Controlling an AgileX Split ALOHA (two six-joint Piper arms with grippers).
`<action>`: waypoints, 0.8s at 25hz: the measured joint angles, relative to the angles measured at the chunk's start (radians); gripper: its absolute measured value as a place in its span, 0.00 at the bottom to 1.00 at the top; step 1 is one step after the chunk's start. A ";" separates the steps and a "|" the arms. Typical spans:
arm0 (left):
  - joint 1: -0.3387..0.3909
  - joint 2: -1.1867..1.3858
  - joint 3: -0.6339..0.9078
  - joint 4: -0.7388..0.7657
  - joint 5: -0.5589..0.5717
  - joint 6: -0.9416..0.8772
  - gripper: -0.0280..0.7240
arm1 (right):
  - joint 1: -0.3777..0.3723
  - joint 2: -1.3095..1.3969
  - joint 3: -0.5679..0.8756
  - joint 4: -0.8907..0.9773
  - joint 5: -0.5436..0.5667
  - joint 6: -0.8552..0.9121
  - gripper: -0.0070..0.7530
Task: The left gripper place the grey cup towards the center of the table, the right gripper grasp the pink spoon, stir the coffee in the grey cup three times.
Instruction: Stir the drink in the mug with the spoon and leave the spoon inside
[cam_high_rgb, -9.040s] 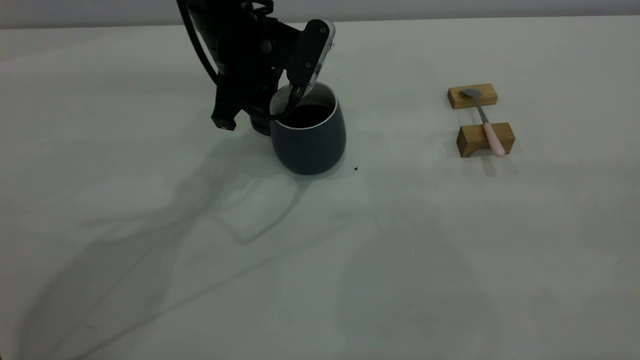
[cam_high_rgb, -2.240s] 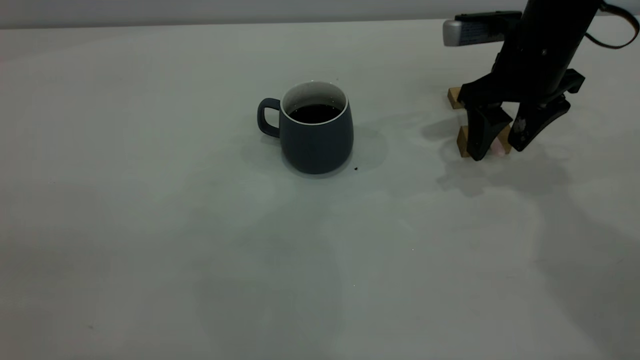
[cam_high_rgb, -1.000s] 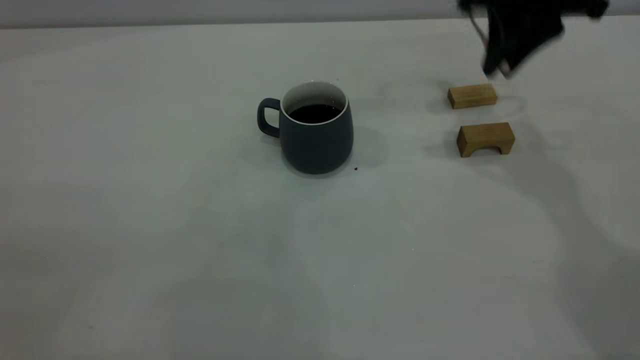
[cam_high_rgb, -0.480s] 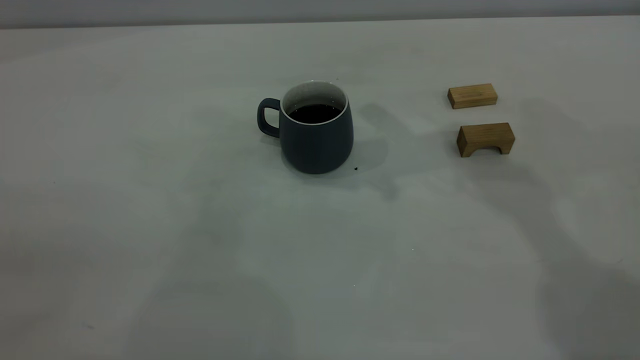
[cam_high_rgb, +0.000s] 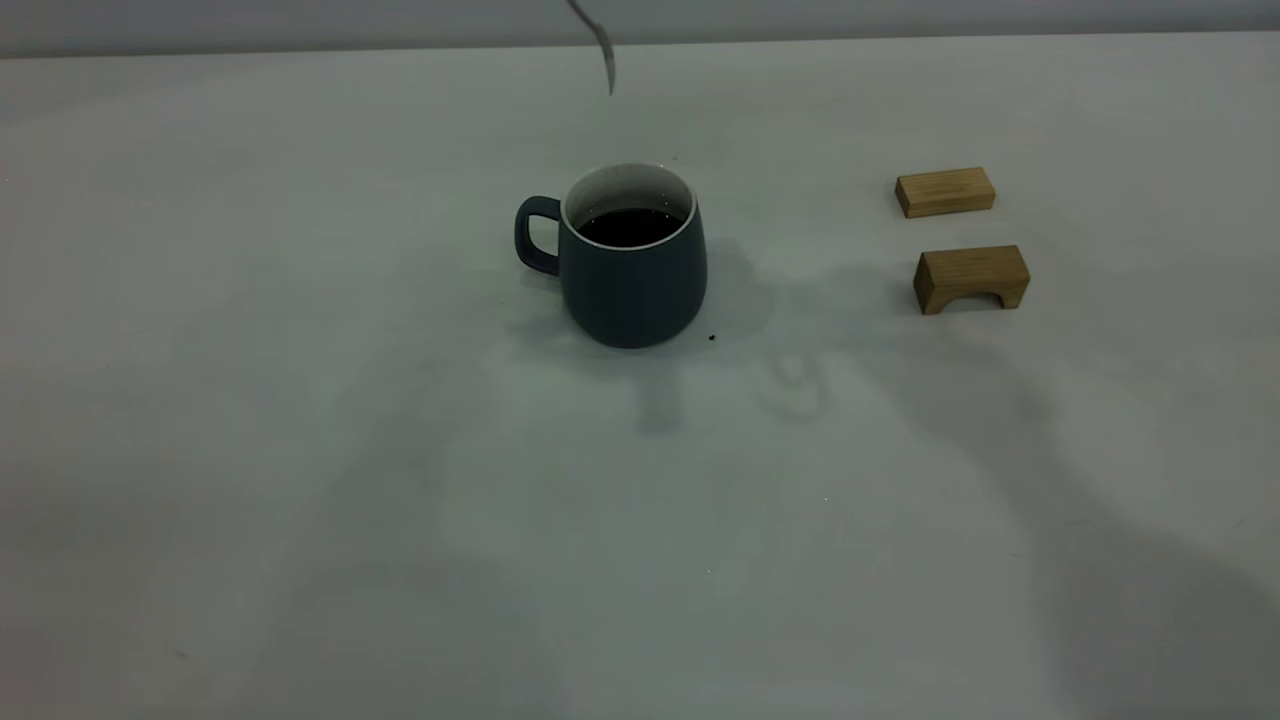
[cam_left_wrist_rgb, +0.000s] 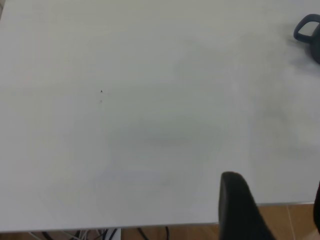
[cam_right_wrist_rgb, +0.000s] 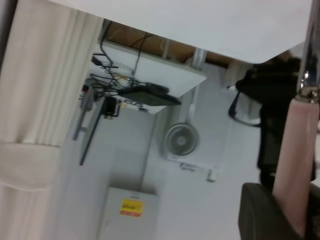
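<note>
We saw the cup (cam_high_rgb: 632, 262) standing mid-frame on the table (cam_high_rgb: 300, 450), coffee (cam_high_rgb: 628, 226) inside. The spoon (cam_high_rgb: 604, 45) hung at the top edge above it, its pink handle clenched by the right gripper (cam_right_wrist_rgb: 280, 212). The left gripper (cam_left_wrist_rgb: 240, 205) was mostly open.

Grey cup (cam_high_rgb: 633, 262) of coffee (cam_high_rgb: 629, 227) mid-table, probably the pink spoon's (cam_high_rgb: 604, 45) bowl tip above.

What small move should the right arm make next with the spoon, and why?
Probably lower the pink spoon straight down into the coffee. Its metal bowl hangs above the grey cup, which stands upright near the table's center. The spoon's handle sits against the right gripper's finger.
</note>
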 joint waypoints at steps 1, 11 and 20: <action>0.000 0.000 0.000 0.000 0.000 0.000 0.61 | 0.000 0.018 0.000 0.025 0.000 0.001 0.20; 0.000 0.000 0.000 0.000 0.000 0.000 0.61 | -0.063 0.187 0.000 0.159 -0.005 -0.080 0.20; 0.000 0.000 0.000 0.000 0.000 0.000 0.61 | -0.089 0.324 -0.008 0.311 0.012 -0.255 0.20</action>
